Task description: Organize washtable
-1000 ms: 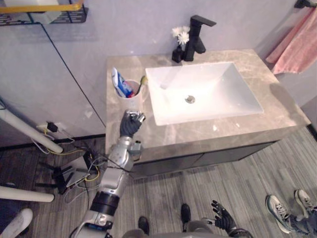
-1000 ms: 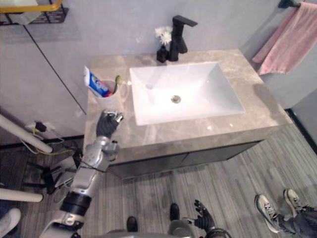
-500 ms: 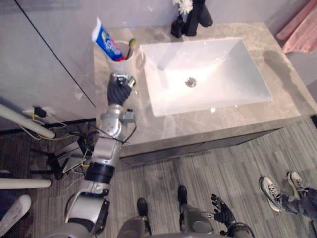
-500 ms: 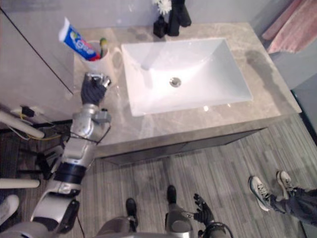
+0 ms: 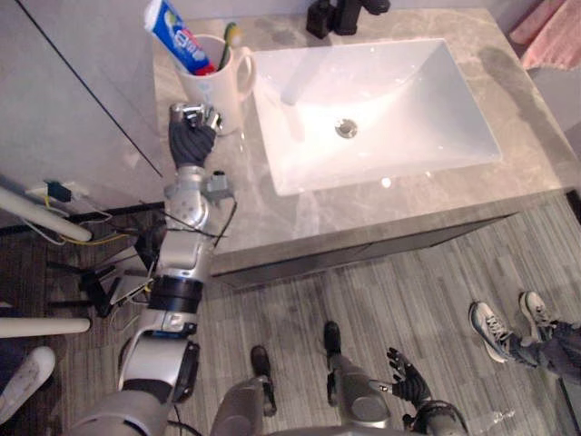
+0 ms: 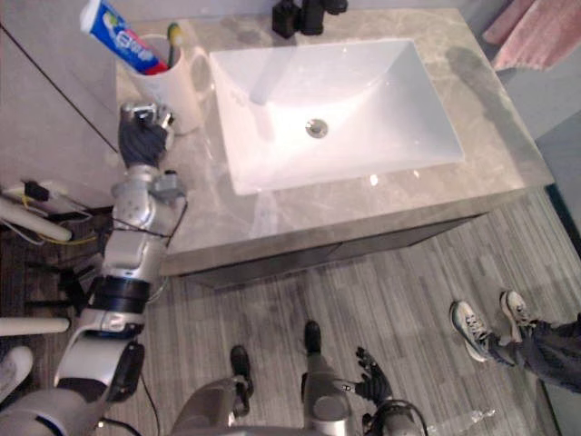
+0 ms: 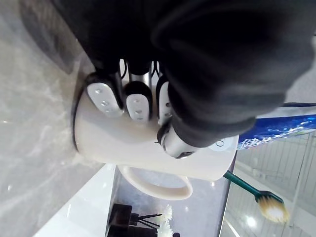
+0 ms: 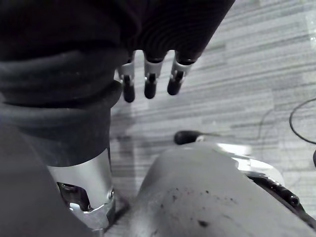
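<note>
A white mug with a blue toothpaste tube and a green toothbrush in it stands at the counter's back left corner, beside the sink. My left hand is over the counter's left edge, right in front of the mug. In the left wrist view its fingers are curled and lie against the side of the mug, not wrapped round it. My right hand hangs low over the floor with straight fingers and holds nothing.
The grey marble counter holds a white basin with a black faucet and a small black vase behind it. A pink towel hangs at the far right. A person's shoes stand on the floor at right.
The whole view has shifted, so the counter sits higher in the picture. My left hand stays curled close in front of the mug. The right hand has moved slightly.
</note>
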